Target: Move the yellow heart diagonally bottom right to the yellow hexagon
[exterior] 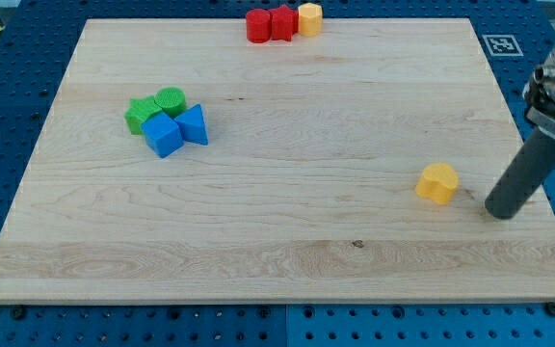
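Note:
The yellow heart (437,182) lies on the wooden board at the view's lower right. The yellow hexagon (310,18) sits at the view's top edge, right of centre, touching a red block. My tip (500,211) rests on the board to the right of the yellow heart and slightly below it, a short gap apart from it. The dark rod rises from the tip towards the view's upper right.
Two red blocks (270,24) sit in a row left of the yellow hexagon. A cluster of two green blocks (157,106) and two blue blocks (176,129) lies at the view's left. The board's right edge (547,193) is close to my tip.

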